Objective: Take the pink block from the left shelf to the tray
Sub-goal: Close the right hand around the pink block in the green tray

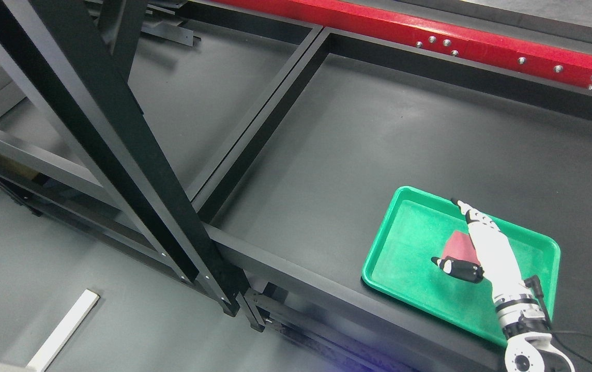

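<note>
Nearest me, my right forearm rises from the lower right corner and carries my right hand (474,245) over the green tray (404,258), where the pink block (458,245) lies on the tray floor, half hidden behind my palm. What worries me is dragging or tipping the block as I lift away, since my thumb juts out just below it and my hand may be touching its edge, though I cannot tell for sure. My fingers (474,214) are stretched out straight towards the far rim, released, grasping nothing
</note>
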